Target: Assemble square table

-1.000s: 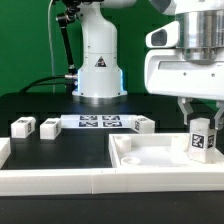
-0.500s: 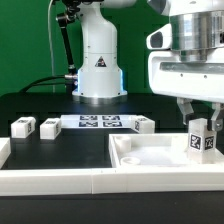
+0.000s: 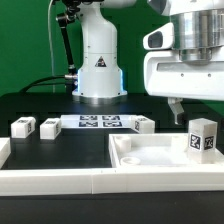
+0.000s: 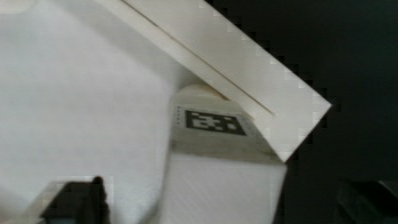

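hanging the gripper [image 3: 200, 110] spread wide apart at the exterior view's right, clamping nothing. keeping one fingertip [image 3: 177, 110] just beside the upright leg [image 3: 203, 137] and apart from it, near the level of its top. standing that short tagged leg in the near right corner of the square tabletop [image 3: 150, 160], inside the raised rim, tag facing the camera. showing in the wrist view both dark fingertips [image 4: 75, 200] set well apart, the left one over the tabletop's white floor and the right one over the black desk, with the leg's tag tucked into the angle of the rim. resting the tabletop on the black desk [image 3: 60, 152], just behind the long white border wall [image 3: 60, 183]. lying farther back on the desk: the leftmost leg [image 3: 22, 126] and the second leg [image 3: 48, 127] side by side, then the marker board [image 3: 98, 122], then the third loose leg [image 3: 146, 124] just beside the board's end toward the exterior view's right. rising behind the board, the white robot base [image 3: 98, 65].
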Controlling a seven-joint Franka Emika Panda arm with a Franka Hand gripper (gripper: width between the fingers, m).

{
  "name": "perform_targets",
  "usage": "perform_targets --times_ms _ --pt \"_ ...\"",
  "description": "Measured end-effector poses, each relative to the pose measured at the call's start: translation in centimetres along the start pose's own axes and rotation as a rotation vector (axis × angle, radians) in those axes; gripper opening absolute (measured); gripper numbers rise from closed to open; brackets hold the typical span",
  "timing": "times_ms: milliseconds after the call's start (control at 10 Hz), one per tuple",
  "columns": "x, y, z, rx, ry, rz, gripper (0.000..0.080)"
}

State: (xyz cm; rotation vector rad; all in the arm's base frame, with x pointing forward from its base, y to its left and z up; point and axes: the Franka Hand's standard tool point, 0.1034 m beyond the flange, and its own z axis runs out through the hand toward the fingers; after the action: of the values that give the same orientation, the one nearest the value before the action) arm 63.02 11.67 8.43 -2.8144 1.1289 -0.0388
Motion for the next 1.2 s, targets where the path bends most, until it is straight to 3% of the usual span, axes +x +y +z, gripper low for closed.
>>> perform_targets --times_ms 400,700,1000,1200 --pt "-0.08 0.02 -0.25 -0.021 -0.02 -0.387 0.0649" --pt "0.37 0.26 -0.21 -0.021 -0.02 -0.658 0.0649" --pt "-0.2 0.14 0.3 -0.029 -0.028 -0.843 0.0649" --pt "-0.4 0.08 0.4 -0.048 -0.027 -1.05 0.0649"
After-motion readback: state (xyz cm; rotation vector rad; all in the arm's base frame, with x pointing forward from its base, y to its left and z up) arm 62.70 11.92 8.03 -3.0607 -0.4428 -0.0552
